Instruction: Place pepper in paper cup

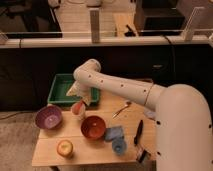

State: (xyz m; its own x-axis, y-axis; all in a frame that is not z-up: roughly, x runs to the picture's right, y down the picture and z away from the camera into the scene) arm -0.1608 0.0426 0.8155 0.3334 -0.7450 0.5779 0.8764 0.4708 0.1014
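Observation:
The white paper cup (76, 110) stands on the wooden table between the purple bowl and the orange-red bowl, just in front of the green tray. A small orange-red pepper (80, 105) shows at the cup's top, right under my gripper's tip. My gripper (79, 101) hangs down from the white arm directly over the cup. Whether the pepper is inside the cup or held just above it cannot be told.
A green tray (62, 91) lies behind the cup. A purple bowl (48, 118) is at the left, an orange-red bowl (93, 127) at the right. An apple-like fruit (64, 147), a blue cloth (114, 133), a blue cup (119, 146), a spoon (121, 108) and a black tool (138, 132) lie around.

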